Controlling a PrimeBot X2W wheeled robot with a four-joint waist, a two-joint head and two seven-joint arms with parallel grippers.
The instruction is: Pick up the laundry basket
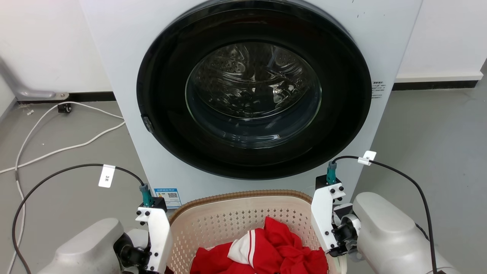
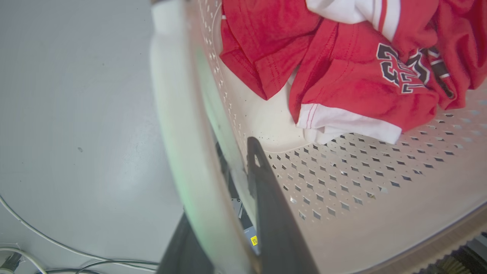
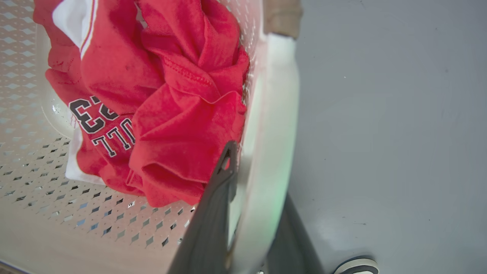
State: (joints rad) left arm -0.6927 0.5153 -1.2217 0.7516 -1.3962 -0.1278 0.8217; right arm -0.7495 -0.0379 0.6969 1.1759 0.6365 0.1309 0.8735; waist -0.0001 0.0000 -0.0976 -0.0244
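The laundry basket (image 1: 236, 213) sits between both hands, long axis spanning them. Left hand (image 2: 220, 182) and right hand (image 3: 258, 175) each pinch a white side handle (image 2: 167, 95), one finger inside, one outside.

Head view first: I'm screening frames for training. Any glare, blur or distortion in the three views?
Head view: sharp, but reflections streak the washer door glass. Left wrist view: the white handle of the laundry basket is blurred, bowed, tinged green. Right wrist view: same soft, curved handle; the red jersey is sharp.
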